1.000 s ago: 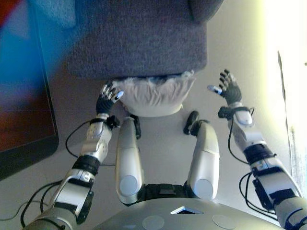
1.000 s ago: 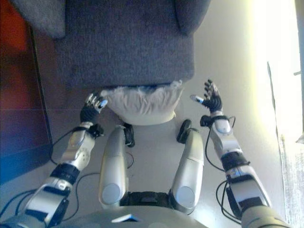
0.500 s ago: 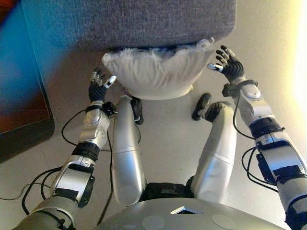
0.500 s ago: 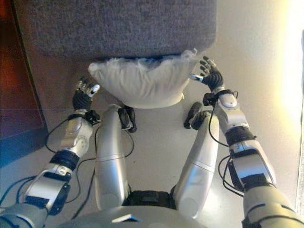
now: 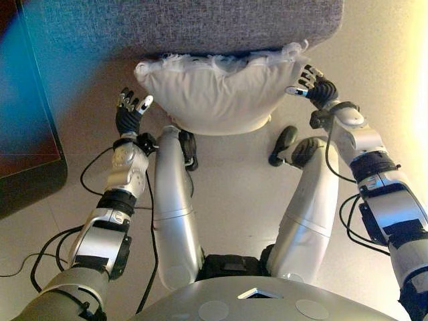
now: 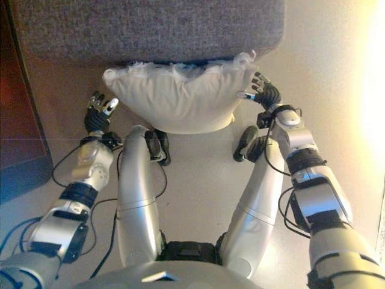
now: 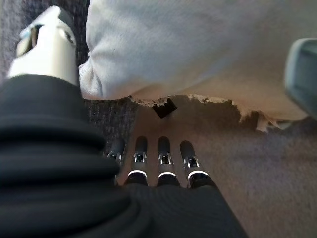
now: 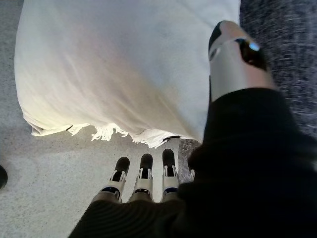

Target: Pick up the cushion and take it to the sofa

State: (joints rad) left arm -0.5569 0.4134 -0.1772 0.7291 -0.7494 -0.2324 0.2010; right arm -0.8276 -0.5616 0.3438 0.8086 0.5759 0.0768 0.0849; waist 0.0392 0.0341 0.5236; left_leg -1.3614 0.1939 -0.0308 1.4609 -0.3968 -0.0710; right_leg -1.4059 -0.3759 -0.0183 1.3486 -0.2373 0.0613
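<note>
one white fringed cushion (image 5: 214,93) lies on the floor (image 5: 234,187) against the front of one grey sofa (image 5: 187,23). two robot hands show, the left hand (image 5: 128,115) and the right hand (image 5: 313,85), one at each end of the cushion. one dark piece of furniture (image 5: 27,134) stands at the robot's left.

Head stereo pair looks straight down from above; both wrist cams sit super close, all sharing the white cushion (image 5: 214,93).
</note>
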